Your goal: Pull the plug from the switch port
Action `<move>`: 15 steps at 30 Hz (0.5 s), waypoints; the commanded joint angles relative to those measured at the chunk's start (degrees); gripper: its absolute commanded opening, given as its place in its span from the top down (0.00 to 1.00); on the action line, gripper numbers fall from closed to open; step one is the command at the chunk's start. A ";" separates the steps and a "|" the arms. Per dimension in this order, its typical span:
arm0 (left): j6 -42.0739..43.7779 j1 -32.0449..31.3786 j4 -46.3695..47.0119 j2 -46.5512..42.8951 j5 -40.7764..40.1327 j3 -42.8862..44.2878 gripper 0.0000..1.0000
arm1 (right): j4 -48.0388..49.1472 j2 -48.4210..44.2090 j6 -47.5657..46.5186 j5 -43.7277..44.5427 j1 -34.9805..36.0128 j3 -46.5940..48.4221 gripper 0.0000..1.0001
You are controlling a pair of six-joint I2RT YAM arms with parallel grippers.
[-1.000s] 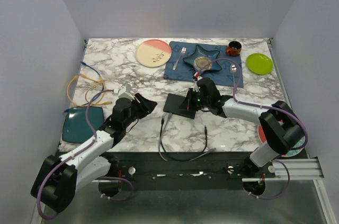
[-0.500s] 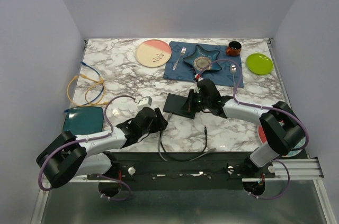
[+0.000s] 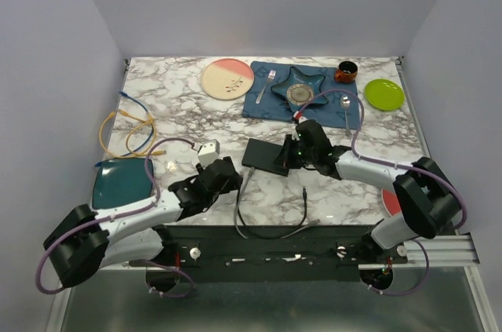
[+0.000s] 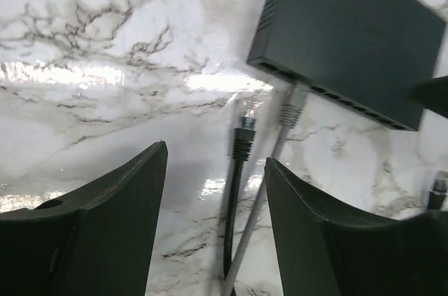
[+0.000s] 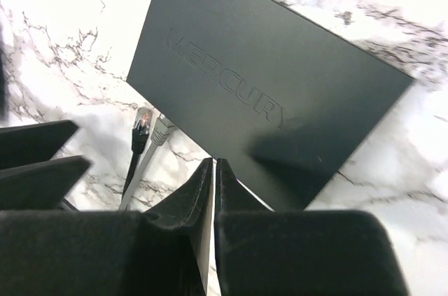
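Observation:
The switch [image 3: 262,155] is a flat black box on the marble, seen large in the right wrist view [image 5: 280,79]. A grey plug [image 4: 292,105] sits in a port on its near edge. A loose black plug [image 4: 244,122] lies just beside it, short of the ports. My left gripper [image 4: 215,152] is open, low over the table. Both cables run between its fingers [image 4: 287,191], a little behind the plugs. My right gripper [image 5: 214,163] is shut and empty, its tips at the switch's right edge [image 3: 289,156].
A blue placemat [image 3: 263,104] with a star dish, fork and spoon lies behind the switch. A pink plate [image 3: 227,78], red cup [image 3: 346,71] and green plate [image 3: 384,94] stand at the back. A teal plate [image 3: 121,183] and yellow and blue cables [image 3: 129,124] lie left.
My left arm has swung in from the left toward the switch's near edge and its jaws have opened wider. The right gripper has stayed at the switch.

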 commanded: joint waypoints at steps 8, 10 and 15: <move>10.46 -13.34 4.53 10.08 1.61 14.51 0.31 | -7.26 -14.15 1.32 16.83 -0.32 -3.01 0.74; 10.64 -16.77 4.62 14.06 0.91 17.07 0.30 | -8.67 -15.91 0.89 18.24 -0.40 -2.92 0.71; 8.28 -19.07 2.78 17.77 -1.81 20.25 0.30 | -14.30 -18.81 -1.13 20.62 -0.58 -5.28 0.68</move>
